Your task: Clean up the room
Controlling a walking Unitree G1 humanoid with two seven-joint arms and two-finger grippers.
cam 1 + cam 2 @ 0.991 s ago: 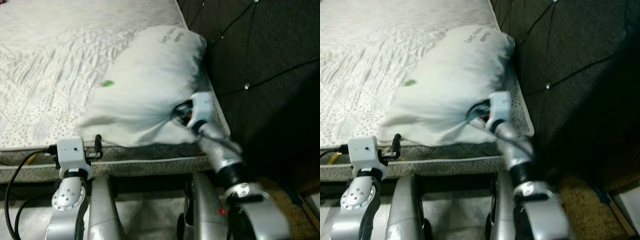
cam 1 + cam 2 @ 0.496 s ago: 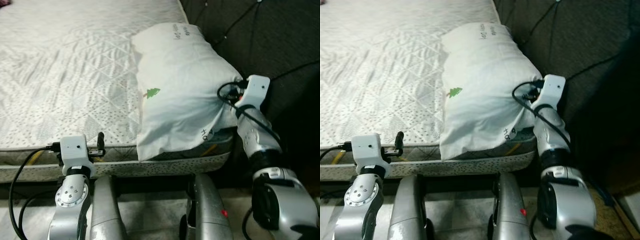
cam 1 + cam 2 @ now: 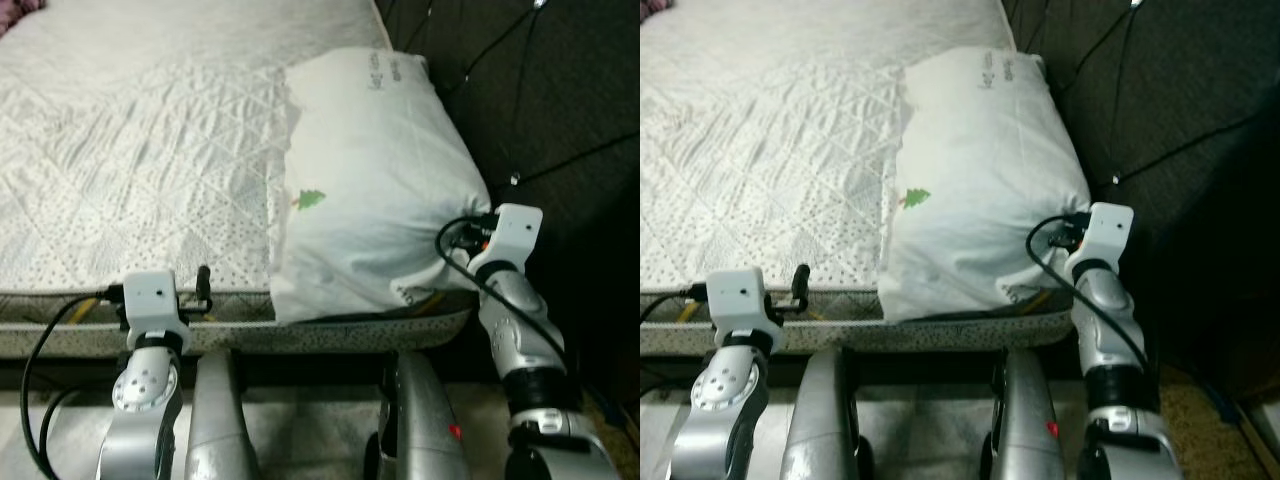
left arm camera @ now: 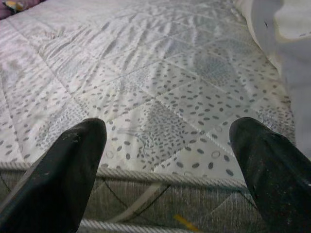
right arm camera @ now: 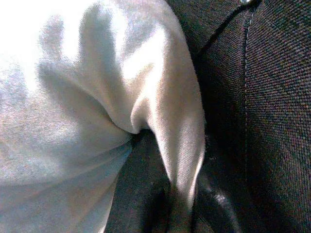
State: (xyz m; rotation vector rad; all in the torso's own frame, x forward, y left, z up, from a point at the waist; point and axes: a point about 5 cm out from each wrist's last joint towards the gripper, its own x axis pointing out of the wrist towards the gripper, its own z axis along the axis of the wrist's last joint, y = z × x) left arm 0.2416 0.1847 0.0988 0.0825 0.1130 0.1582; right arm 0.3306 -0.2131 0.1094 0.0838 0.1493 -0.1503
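Right gripper (image 5: pixel 182 213) fingers clamp the plump white pillow's (image 3: pixel 375 190) corner at five o'clock; left gripper (image 4: pixel 170 160) idles, fingers apart; squaring it against the dark tufted headboard (image 3: pixel 540 110), then letting go, looks next.

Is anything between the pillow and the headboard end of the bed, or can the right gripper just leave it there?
Nothing visible stands in the way. The pillow already lies on the mattress against the dark tufted headboard, and the right gripper is shut on a pinched fold at its near corner.
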